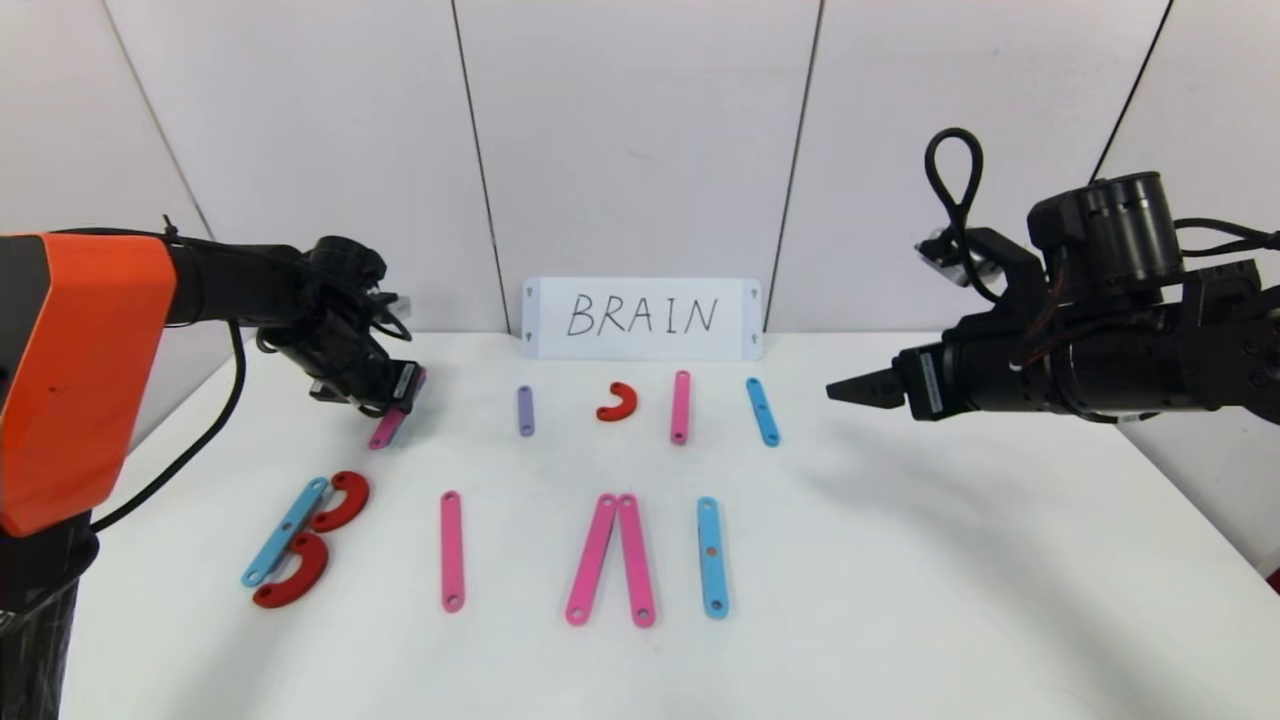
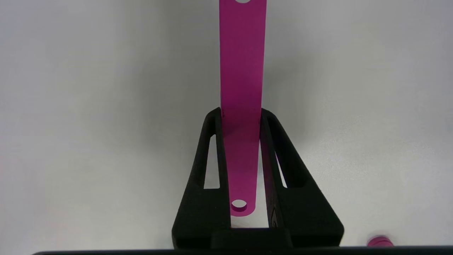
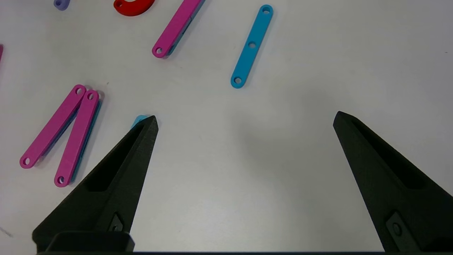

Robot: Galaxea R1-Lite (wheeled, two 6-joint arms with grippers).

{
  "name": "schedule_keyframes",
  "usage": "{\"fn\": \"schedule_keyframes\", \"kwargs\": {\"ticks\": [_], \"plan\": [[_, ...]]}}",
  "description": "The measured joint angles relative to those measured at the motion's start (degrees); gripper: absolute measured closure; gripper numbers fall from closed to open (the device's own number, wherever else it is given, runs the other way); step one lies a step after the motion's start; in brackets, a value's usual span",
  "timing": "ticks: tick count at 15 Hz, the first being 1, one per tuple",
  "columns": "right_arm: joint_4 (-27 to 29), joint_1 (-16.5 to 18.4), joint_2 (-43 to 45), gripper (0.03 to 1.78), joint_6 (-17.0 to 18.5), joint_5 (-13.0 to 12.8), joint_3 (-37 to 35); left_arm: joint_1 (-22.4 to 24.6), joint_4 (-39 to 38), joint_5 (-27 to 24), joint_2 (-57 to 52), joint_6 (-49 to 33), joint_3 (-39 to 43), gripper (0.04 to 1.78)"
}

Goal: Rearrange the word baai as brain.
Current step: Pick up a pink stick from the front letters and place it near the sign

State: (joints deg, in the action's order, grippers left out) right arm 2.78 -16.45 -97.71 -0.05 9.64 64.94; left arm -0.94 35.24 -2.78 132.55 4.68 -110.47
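The head camera looks forward and down over the whole bench [image 1: 900, 600], with the white card [image 1: 640, 318] at the far edge. The left wrist camera looks closely along its claw [image 2: 240, 117]. The right wrist camera, higher, shares with the head view the pink strip pair [image 3: 60, 134] before the card.

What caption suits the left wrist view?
Left gripper fingers shut on a pink strip above the white table.
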Motion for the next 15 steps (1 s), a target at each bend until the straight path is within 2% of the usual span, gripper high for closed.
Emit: {"fn": "schedule_keyframes", "kwargs": {"ticks": [3, 5, 7, 12, 15], "plan": [[0.38, -0.26, -0.02, 0.08, 0.02, -0.2, 0.0, 0.0, 0.0, -0.02, 0.77, -0.09, -0.15, 1.5], [0.41, -0.23, 0.05, 0.08, 0.02, -0.33, 0.0, -0.02, 0.0, -0.02, 1.0, -0.11, -0.15, 1.4], [0.5, -0.33, 0.09, 0.08, 0.0, -0.33, 0.0, -0.02, 0.0, -0.02, 1.13, -0.22, -0.15, 1.19], [0.6, -0.44, 0.18, 0.08, -0.02, -0.37, 0.0, -0.02, -0.05, -0.02, 1.11, -0.24, -0.69, 0.38], [0.63, -0.37, 0.28, 0.08, -0.02, -0.39, 0.0, -0.11, 1.27, -0.33, 0.09, -0.89, -0.41, 0.12]]}}
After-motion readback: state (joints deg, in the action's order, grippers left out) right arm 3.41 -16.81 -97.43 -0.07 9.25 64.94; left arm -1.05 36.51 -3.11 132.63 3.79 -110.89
